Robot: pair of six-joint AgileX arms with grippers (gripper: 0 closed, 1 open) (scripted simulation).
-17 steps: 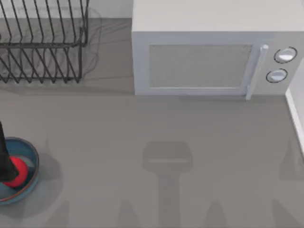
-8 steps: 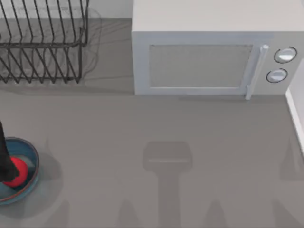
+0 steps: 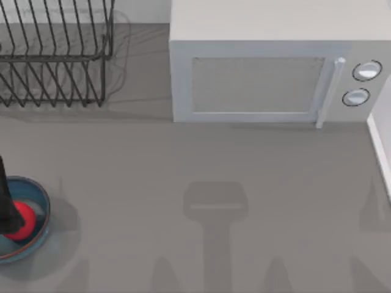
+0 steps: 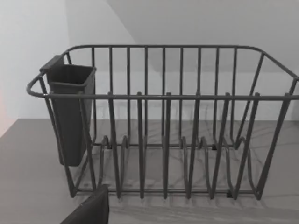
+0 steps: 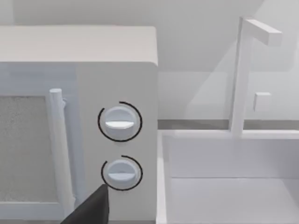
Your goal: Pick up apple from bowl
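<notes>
Top view: my left gripper (image 3: 7,210) over apple (image 3: 23,220) in bowl (image 3: 38,198), near left; finger state unclear. Risk: round apple rolls off-centre, slips.

The small, smooth, bright red ball-shaped apple (image 3: 23,218) lies inside the shallow round blue bowl (image 3: 41,201), seen from above. The bowl stands upright on the grey table at the near left edge of the top view, a thin reddish line showing along its lower rim. The apple's left side is hidden behind a dark upright shape.
</notes>
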